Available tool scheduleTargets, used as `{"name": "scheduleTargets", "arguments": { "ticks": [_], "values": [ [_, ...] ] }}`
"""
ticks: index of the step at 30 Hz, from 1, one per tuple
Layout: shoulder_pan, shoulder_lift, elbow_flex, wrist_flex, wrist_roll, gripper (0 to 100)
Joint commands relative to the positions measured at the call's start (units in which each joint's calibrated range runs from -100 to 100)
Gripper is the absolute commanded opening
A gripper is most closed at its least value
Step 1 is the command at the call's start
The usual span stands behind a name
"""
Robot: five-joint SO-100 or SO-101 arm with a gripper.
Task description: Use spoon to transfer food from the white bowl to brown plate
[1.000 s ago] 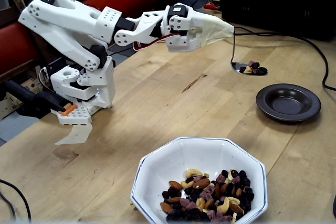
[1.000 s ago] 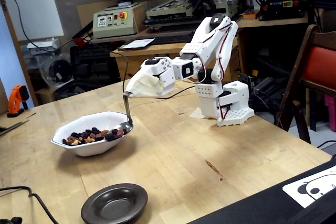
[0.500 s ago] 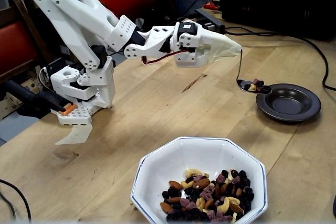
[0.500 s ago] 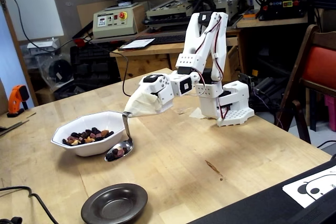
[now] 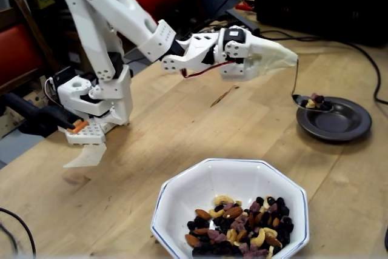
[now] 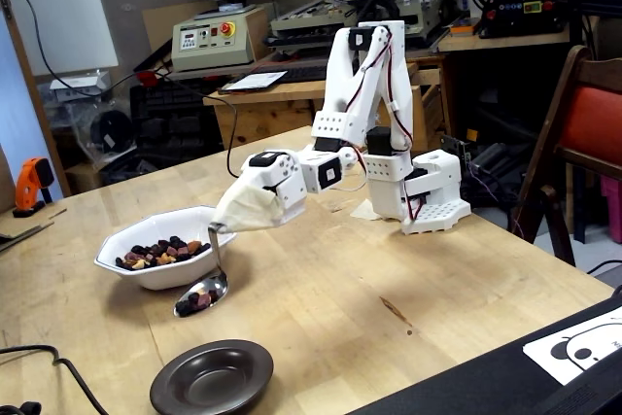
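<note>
One loaded spoon (image 5: 312,102) — one brown plate (image 5: 339,127), one white bowl (image 5: 182,198).

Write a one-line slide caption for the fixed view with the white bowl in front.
Claw carries the loaded spoon to the brown plate.

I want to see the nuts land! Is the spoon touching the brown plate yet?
Apart. In a fixed view the spoon hangs over bare table, with wood showing between it and the brown plate.
</note>
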Motion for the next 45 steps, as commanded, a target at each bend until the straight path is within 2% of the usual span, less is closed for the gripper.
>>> {"name": "scheduleTargets", "arguments": {
  "ticks": [1,21,45],
  "values": [
    [-0.4,2.4,-6.6,-1.7,0.3,3],
    [-0.4,14.3,-9.9,-8.3,0.7,2],
    [-0.4,14.3,-9.2,-8.2,10.6,2]
  ]
}}
